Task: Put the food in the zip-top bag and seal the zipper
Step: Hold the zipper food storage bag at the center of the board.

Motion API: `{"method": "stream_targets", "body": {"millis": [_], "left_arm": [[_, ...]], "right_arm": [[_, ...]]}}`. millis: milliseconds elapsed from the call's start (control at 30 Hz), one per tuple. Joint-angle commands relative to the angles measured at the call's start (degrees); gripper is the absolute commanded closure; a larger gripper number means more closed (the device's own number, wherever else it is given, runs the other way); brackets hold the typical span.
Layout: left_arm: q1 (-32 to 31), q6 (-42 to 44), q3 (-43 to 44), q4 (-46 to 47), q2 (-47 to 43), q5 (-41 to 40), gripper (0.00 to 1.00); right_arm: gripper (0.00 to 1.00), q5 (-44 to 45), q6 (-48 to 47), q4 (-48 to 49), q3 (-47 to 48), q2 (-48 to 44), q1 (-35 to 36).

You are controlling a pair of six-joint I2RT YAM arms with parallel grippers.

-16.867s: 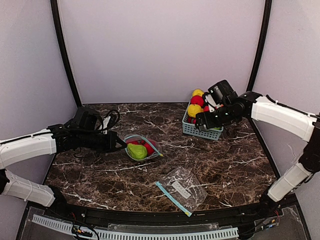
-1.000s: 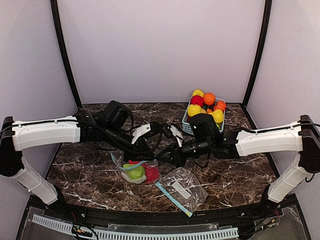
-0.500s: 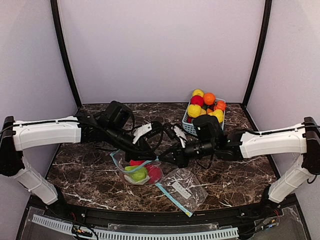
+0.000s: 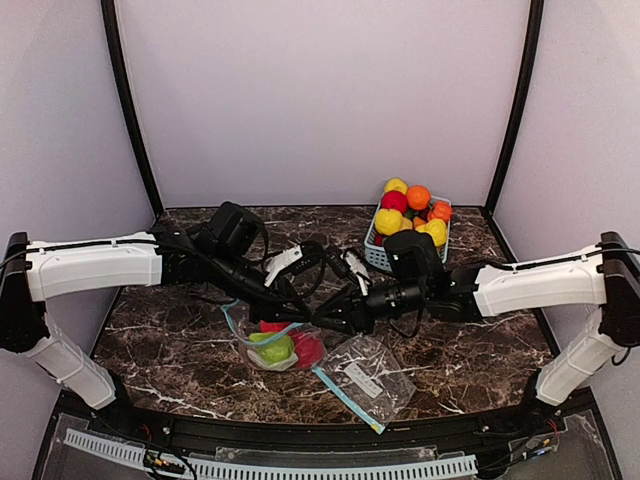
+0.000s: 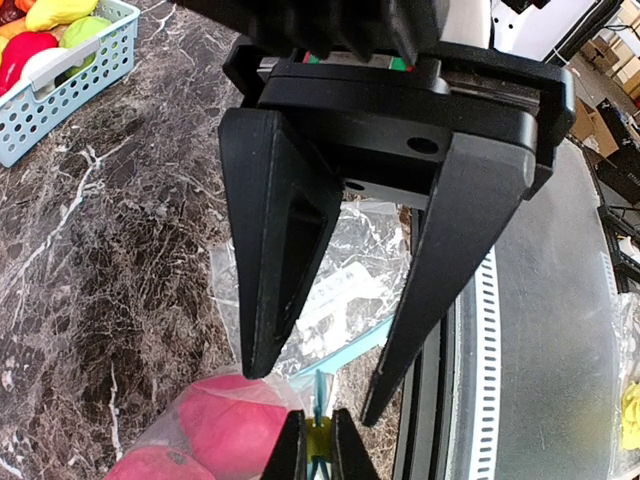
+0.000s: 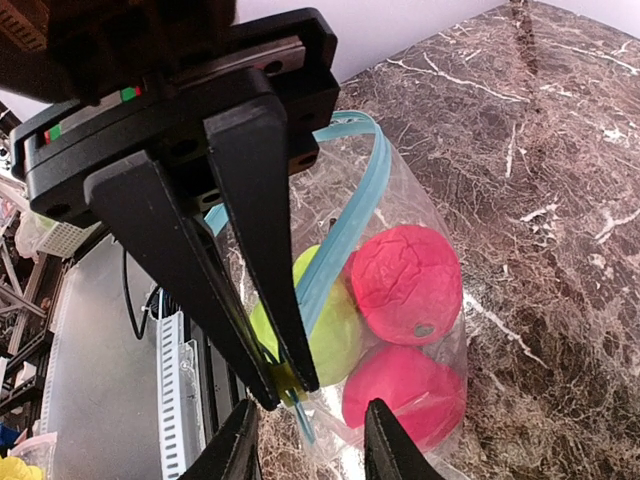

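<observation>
The left gripper (image 6: 283, 385) was pinched shut on the blue zipper (image 6: 345, 235) of the zip-top bag (image 6: 405, 190), while the right gripper (image 5: 314, 392) was held open just beside it, with nothing gripped. Two red fruits (image 6: 405, 282) and a green fruit (image 6: 335, 335) were contained in the bag on the marble table (image 4: 480, 330). More food (image 4: 418, 197) was piled in the blue basket (image 4: 385, 258).

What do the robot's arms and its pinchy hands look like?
Both arms have long, smooth white tubes, the left arm and the right arm, joined by chunky black joints. Black cables loop near the wrists. The left gripper and right gripper are black, each with two flat fingers tapering to a point and tiny red and green marks on the body.
</observation>
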Motion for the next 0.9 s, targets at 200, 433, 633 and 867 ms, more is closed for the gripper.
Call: {"method": "stream_targets", "body": {"millis": [200, 433, 633, 867], "left_arm": [[0.7, -1.2, -0.9, -0.4, -1.8, 2.2, 0.99], [0.7, -1.4, -0.6, -0.5, -1.5, 2.7, 0.99], [0.8, -1.4, -0.7, -0.3, -1.4, 2.8, 0.99], [0.8, -1.2, -0.8, -0.9, -1.7, 2.3, 0.99]], "right_arm": [[0.69, 0.5, 0.6, 3.8, -2.6, 0.9, 0.4], [0.72, 0.1, 0.1, 3.6, -1.8, 1.7, 0.4], [0.80, -0.8, 0.0, 3.6, -1.0, 2.3, 0.4], [1.00, 1.3, 1.8, 6.0, -2.3, 0.6, 0.3]]}}
